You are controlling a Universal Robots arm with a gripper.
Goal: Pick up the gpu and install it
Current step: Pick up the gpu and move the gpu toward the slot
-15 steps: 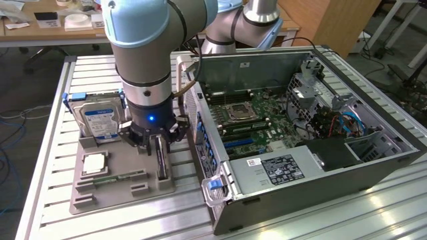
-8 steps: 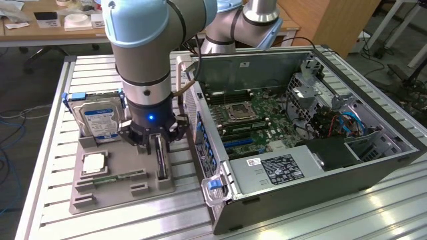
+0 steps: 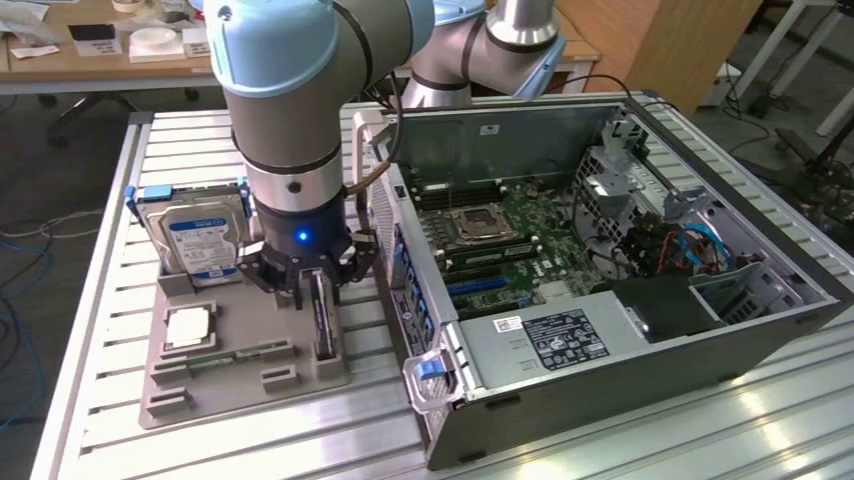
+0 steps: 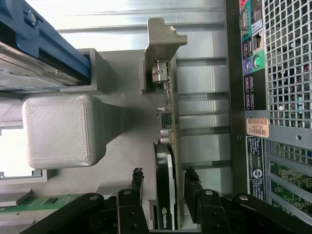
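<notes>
The gpu (image 3: 322,322) stands on edge in a slot of the grey fixture tray (image 3: 227,398), beside the open computer case (image 3: 561,400). In the wrist view the gpu (image 4: 165,190) is a thin dark card on a green board, with its silver bracket (image 4: 158,53) at the far end. My gripper (image 3: 320,288) hangs straight over it, the black fingers (image 4: 138,178) straddling the card. The gripper (image 4: 164,173) is open: a gap shows between the card and the finger on its dark side, and the other finger stands close to the board side.
A hard drive (image 3: 200,235) with a blue-white label stands in the tray behind the gripper, and a processor (image 3: 190,328) and a green memory stick (image 3: 234,357) lie in front. The case's motherboard (image 3: 507,240) lies exposed. The case's rear panel (image 4: 273,73) runs close alongside the gpu.
</notes>
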